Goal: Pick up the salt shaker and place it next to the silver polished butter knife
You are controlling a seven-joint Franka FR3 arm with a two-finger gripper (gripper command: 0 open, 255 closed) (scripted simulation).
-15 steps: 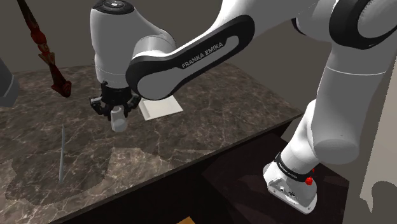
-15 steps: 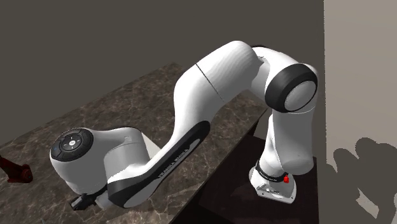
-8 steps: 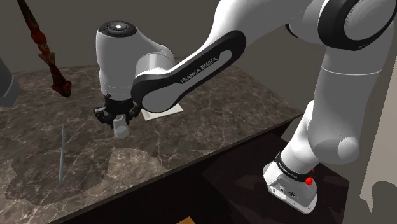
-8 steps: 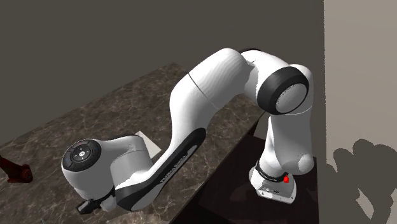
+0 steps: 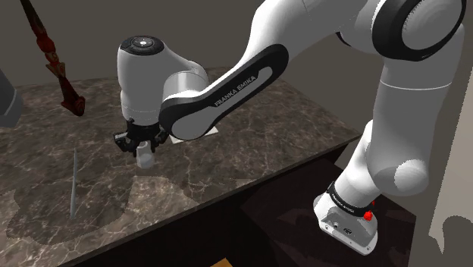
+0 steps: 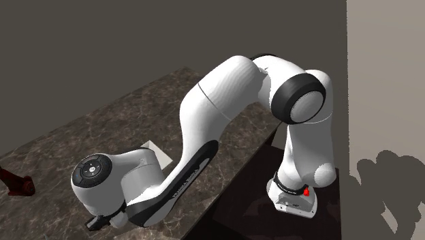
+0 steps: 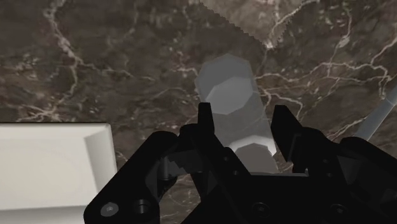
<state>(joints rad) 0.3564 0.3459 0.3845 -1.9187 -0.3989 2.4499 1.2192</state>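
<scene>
Your gripper (image 5: 142,149) is hanging low over the dark marble countertop (image 5: 250,144), and its black fingers (image 7: 205,124) are pressing on either side of the salt shaker (image 5: 145,158). The gap between them is just the shaker's width. In the shoulder view the pale grey shaker is standing upright, with its long axis running straight down from the hand toward the stone. Its lower end is sitting at or just above the surface, and you cannot tell whether it is touching.

In the wrist view the salt shaker (image 7: 229,95) is pointing away from the hand along the gripper's (image 7: 242,111) own line. Its faceted far end is facing the marble.

The butter knife (image 5: 73,182) is lying flat, well off toward the shoulder view's left from the shaker. It is a thin grey sliver whose long axis runs nearly up and down that picture. A flat white tray (image 7: 51,165) is resting on the counter just beside the hand, on the side away from the knife. A dark red object (image 5: 53,57) is standing at the shoulder view's upper left.
</scene>
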